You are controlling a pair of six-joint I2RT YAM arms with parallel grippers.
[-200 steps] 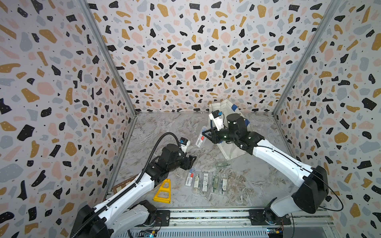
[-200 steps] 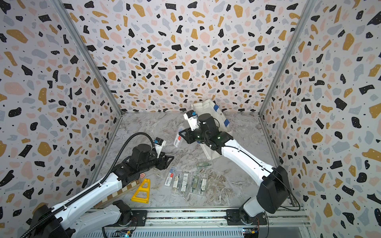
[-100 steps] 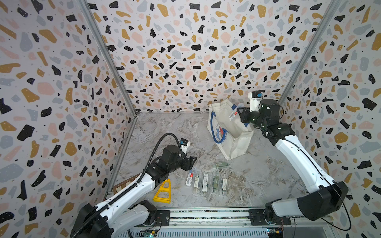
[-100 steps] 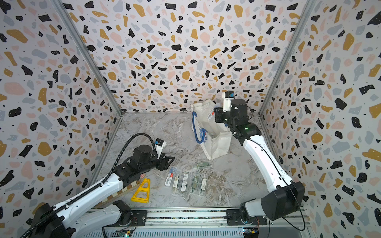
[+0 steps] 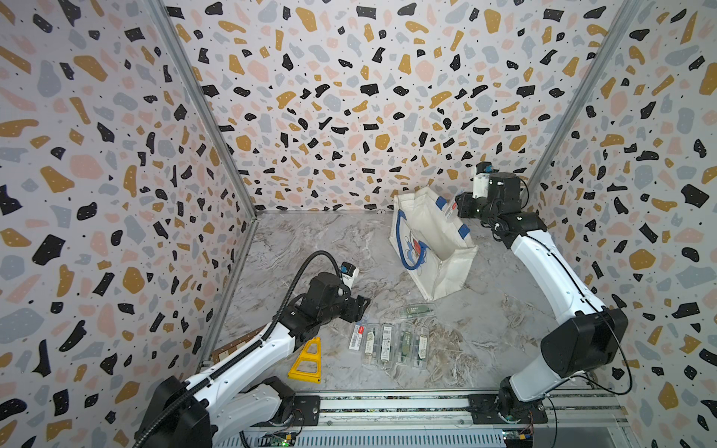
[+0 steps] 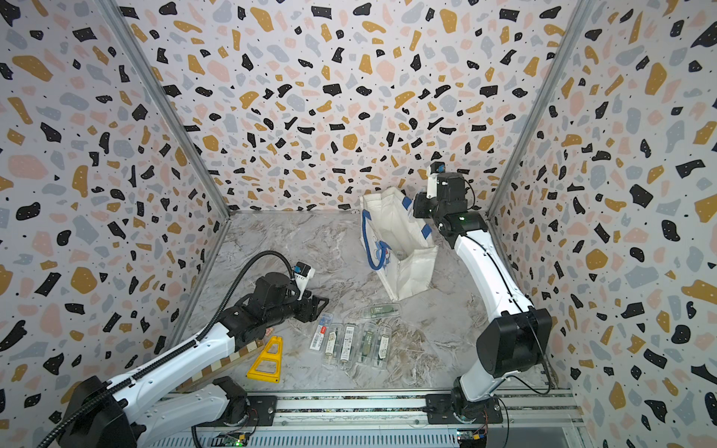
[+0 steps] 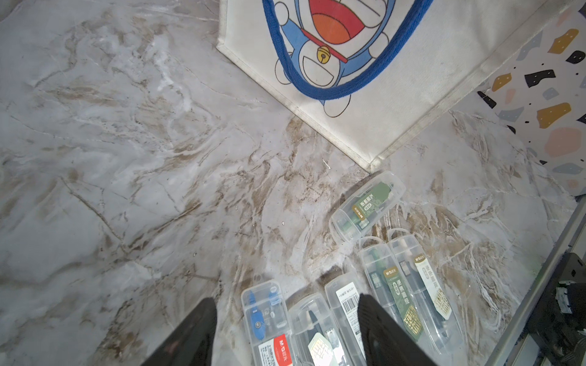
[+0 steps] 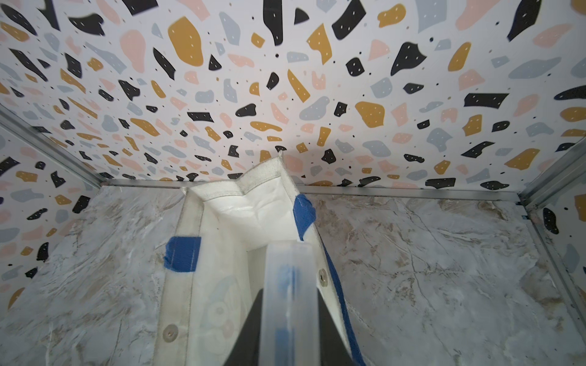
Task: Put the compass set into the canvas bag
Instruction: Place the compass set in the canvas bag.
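My right gripper (image 8: 289,296) is clamped on a clear compass set (image 8: 290,263) with blue parts inside. It holds the set at the rim of the canvas bag (image 5: 446,267), with the far end over the open mouth. The bag stands upright on the marble surface (image 5: 310,248). My left gripper (image 7: 285,326), jaws apart and empty, hovers well away from the bag over a row of five more sets (image 5: 388,341). One lone set (image 5: 417,309) lies just beside the bag's near corner.

Compass set (image 8: 290,301) blurred, cut off by picture edge in right wrist view; canvas bag (image 8: 247,215) floor hidden behind it.
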